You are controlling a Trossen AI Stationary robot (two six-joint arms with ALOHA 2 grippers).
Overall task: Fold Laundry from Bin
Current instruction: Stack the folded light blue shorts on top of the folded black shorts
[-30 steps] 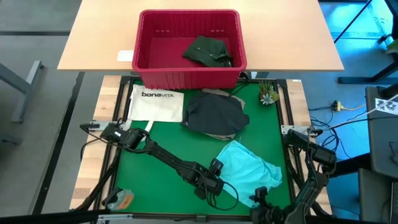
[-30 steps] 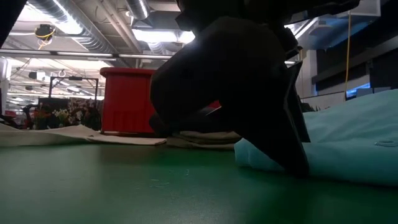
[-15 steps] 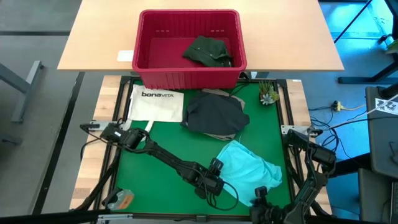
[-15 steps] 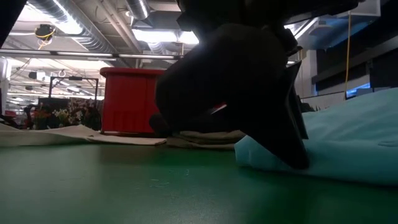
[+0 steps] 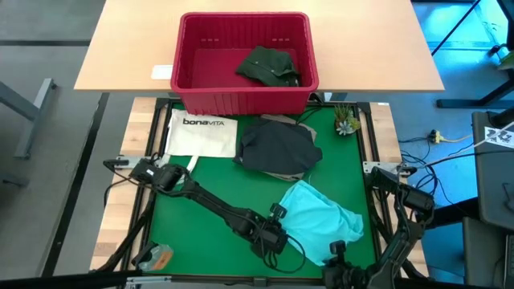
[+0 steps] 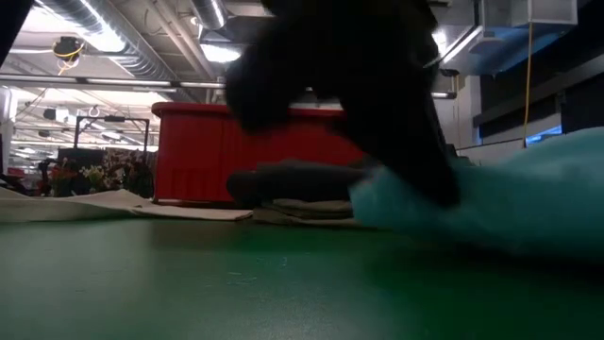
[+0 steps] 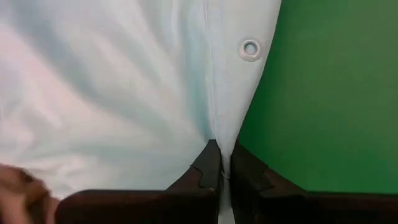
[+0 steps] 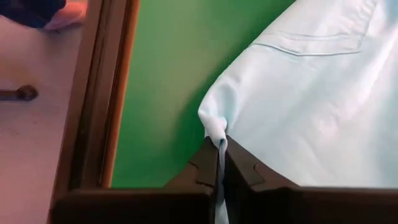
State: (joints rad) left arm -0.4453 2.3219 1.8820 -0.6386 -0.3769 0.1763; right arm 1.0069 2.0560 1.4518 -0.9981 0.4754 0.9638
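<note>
Nearest the front edge of the green mat (image 5: 201, 181), the light turquoise garment (image 5: 321, 218) lies rumpled, and both hands grip it: the left hand (image 7: 221, 163) is pinched shut on its hem just beside a small metal eyelet (image 7: 250, 49), and the right hand (image 8: 221, 155) is pinched shut on a gathered corner near the mat's wooden border (image 8: 102, 93). In the low view the left arm's dark bulk hides a small part of the turquoise cloth and part of the red bin (image 6: 203, 151) behind it. Beyond the turquoise garment, toward the bin, a dark grey garment (image 5: 277, 148) sits heaped on a khaki-tan one (image 5: 277, 120) that peeks out at its far edge; a white tote bag (image 5: 202, 132) lies flat beside them, and a small green plant (image 5: 347, 122) stands at the mat's far corner. The bin, slotted plastic with a thick rim, rests on the pale wooden worktop (image 5: 128, 48) and holds a crumpled dark green garment (image 5: 269, 66). Farther off, ceiling ducts and strip lights show.
</note>
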